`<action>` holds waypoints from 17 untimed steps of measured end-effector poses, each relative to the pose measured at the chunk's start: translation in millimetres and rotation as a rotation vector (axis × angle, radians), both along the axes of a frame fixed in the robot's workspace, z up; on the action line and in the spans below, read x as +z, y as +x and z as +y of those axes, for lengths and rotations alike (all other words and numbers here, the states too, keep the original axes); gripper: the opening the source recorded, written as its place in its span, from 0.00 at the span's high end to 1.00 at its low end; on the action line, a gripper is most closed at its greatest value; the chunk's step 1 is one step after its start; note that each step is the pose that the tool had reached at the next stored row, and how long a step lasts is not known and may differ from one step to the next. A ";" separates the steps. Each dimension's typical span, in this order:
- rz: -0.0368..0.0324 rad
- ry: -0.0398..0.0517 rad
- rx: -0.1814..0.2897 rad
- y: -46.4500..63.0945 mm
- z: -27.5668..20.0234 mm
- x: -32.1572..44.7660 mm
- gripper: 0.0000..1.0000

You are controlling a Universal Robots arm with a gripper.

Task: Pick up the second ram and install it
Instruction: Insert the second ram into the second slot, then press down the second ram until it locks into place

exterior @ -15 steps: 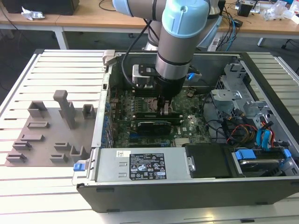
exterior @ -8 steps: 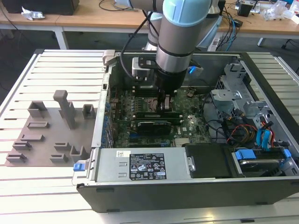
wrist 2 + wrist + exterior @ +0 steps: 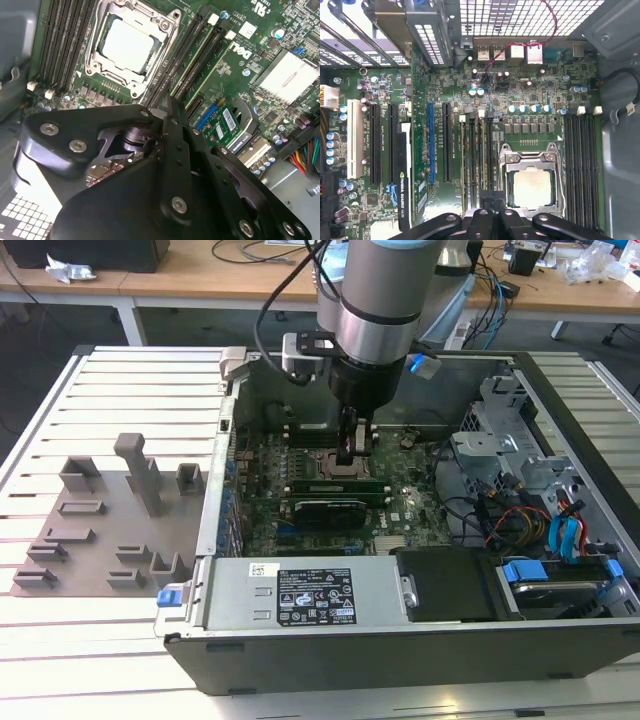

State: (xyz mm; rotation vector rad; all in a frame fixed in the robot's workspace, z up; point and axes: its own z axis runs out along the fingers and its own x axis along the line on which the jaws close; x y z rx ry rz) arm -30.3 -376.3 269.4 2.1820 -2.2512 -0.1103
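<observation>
Standing next to the rig right now: the arm is reached down into the open PC case (image 3: 560, 660), with the claw (image 3: 352, 458) low over the motherboard (image 3: 400, 515), right at the edge of the processor socket (image 3: 322, 462). In both wrist views the claw tip (image 3: 169, 107) hangs over the bank of long memory slots (image 3: 192, 60) beside the socket, not over the grey holder blocks (image 3: 140, 475) out on the counter (image 3: 130, 390) to the exterior view's left.

As for progress, I'd say we're at the install end of the job, not the pickup. In the exterior view there's a slim green stick with small dark chips, which I take to be the second ram (image 3: 325, 483), lying along the slot row between the socket and the graphics card (image 3: 325, 510), just under the claw tip. From here I can't say whether it's fully seated and latched or only resting in the slot (the arm blocks the spot that matters).

The claw is shut and not holding the stick, but I can't tell whether it's pressing on it.

The ram itself looks thin, flat and straight, sitting level along the slot, a bit longer than the socket next to it.
</observation>
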 end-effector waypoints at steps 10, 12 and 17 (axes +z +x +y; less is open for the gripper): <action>0.0083 -0.0001 0.000 38.2 0.0 -3.7 0.90; 0.0096 -0.0002 0.000 54.4 -0.8 -15.3 0.90; 0.0096 -0.0001 0.000 56.0 -0.3 -34.4 0.90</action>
